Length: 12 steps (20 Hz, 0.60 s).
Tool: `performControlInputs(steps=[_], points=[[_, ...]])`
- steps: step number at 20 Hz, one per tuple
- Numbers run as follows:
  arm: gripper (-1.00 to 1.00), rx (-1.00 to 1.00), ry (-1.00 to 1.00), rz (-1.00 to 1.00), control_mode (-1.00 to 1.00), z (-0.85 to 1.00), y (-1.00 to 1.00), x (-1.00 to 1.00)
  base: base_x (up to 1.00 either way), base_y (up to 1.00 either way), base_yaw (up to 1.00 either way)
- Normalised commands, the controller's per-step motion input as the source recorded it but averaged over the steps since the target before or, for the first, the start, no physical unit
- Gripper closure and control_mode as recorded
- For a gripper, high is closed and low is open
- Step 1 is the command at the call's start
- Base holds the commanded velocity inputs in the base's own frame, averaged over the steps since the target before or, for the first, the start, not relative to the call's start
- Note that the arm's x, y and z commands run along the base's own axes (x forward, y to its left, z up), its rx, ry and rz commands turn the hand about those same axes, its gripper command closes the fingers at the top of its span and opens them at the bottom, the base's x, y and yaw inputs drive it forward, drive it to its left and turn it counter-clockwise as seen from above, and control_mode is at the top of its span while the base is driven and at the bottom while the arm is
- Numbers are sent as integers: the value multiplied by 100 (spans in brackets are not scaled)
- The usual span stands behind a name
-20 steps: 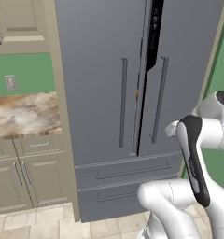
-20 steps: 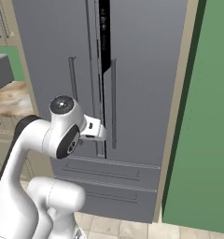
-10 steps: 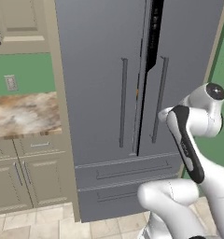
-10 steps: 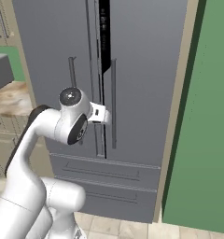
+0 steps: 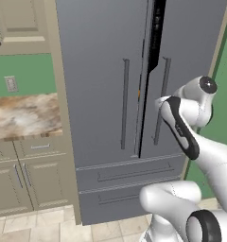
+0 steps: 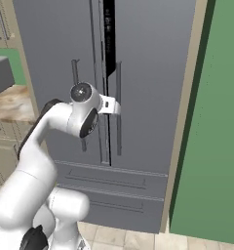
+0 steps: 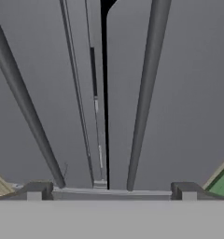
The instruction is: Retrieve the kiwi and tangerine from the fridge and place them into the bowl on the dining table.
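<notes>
The white arm reaches forward at mid-height, its hand (image 7: 111, 189) level with fingers spread wide, gripping nothing.

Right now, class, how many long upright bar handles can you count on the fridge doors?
2. One handle is on the left door, the other handle on the right door, either side of the narrow dark gap. The drawers below have their own horizontal pulls.

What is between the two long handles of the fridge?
Between the handles lie both door edges and a narrow dark gap, seen in the hand view.
</notes>
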Motion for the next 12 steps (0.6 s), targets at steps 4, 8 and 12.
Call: performControlInputs(steps=[4, 8, 12], points=[[-100, 0, -16, 0, -100, 11, -18, 50, 0, 0, 0], [-100, 0, -16, 0, -100, 0, -26, 49, 0, 0, 0], [-100, 2, -2, 0, -100, 0, -38, 56, 0, 0, 0]])
